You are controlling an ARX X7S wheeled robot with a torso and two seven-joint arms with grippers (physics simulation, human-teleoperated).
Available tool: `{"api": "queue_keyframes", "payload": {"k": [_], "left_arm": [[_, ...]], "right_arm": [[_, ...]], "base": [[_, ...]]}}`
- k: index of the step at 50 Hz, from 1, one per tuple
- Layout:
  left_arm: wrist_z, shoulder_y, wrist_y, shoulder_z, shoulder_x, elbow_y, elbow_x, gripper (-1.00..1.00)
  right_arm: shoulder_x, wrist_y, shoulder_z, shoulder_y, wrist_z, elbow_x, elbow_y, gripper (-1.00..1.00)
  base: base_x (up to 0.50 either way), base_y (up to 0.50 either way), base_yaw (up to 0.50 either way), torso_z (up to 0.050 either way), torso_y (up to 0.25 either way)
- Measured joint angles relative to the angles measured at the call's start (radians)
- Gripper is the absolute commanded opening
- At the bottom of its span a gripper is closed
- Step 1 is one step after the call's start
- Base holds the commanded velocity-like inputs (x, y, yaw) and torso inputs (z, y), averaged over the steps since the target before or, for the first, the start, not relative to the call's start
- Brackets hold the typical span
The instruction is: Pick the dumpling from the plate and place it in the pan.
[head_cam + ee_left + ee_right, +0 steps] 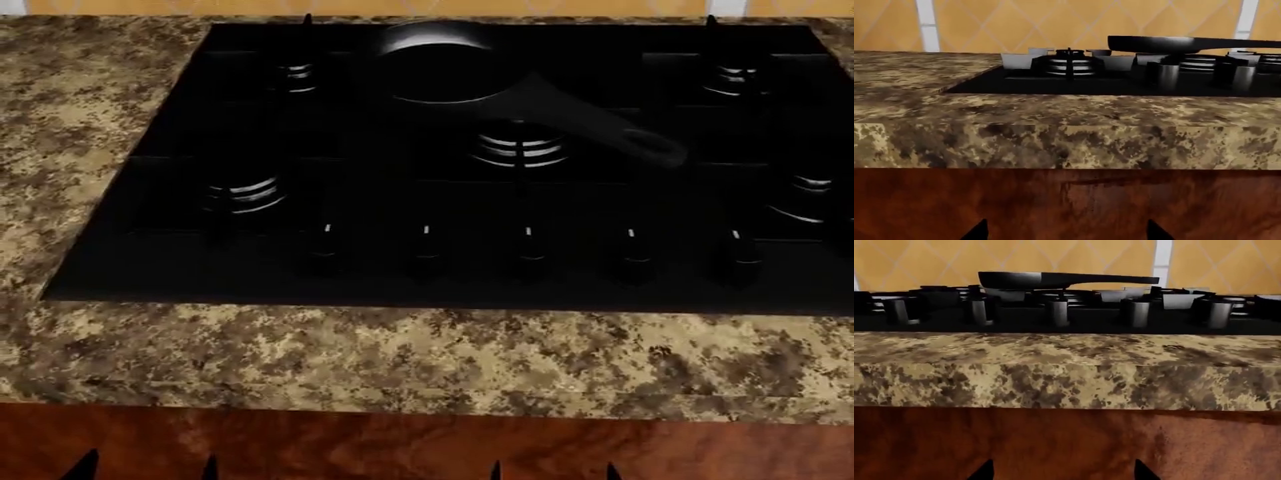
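The left wrist view shows the left gripper (1066, 231) spread and empty below the counter (1054, 140), the head view the pan (447, 65) empty on the stove (400, 270), the right wrist view the right gripper (1061, 471) likewise spread; dumpling and plate are unseen, so everything remains to do.

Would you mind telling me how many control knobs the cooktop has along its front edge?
5, in one row along the front edge: knobs at far left, left of centre, centre, right of centre and far right. None looks hidden.

Granite counter (400, 360), yellow tiled wall (1074, 25)
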Motion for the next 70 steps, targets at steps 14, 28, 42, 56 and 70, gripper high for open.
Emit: {"api": "queue_keyframes", "payload": {"k": [14,28,42,56,70], "left_arm": [[-0.007,-0.005,0.002,0.022,-0.018,0.004,-0.024,1.00],[-0.019,-0.006,-0.004,0.043,-0.034,0.015,-0.038,1.00],[-0.032,-0.007,-0.022,0.053,-0.046,0.038,-0.062,1.00],[-0.059,-0.108,-0.271,0.046,-0.093,0.226,-0.120,1.00],[-0.059,-0.313,-0.504,0.021,-0.139,0.288,-0.193,1.00]], "right_arm": [[0.016,0.000,-0.019,0.002,0.018,0.017,-0.002,1.00],[0.031,0.001,-0.035,0.001,0.034,0.035,-0.008,1.00],[0.046,0.019,-0.050,0.004,0.052,0.044,-0.030,1.00],[0.102,0.254,-0.035,0.101,0.086,0.048,-0.227,1.00],[0.157,0.544,-0.001,0.349,0.073,0.096,-0.340,1.00]], "base": [[0.00,0.00,0.00,0.050,0.000],[0.00,0.00,0.00,0.050,0.000],[0.00,0.00,0.00,0.036,0.000],[0.00,0.00,0.00,0.000,0.000],[0.00,0.00,0.00,0.000,0.000]]}}
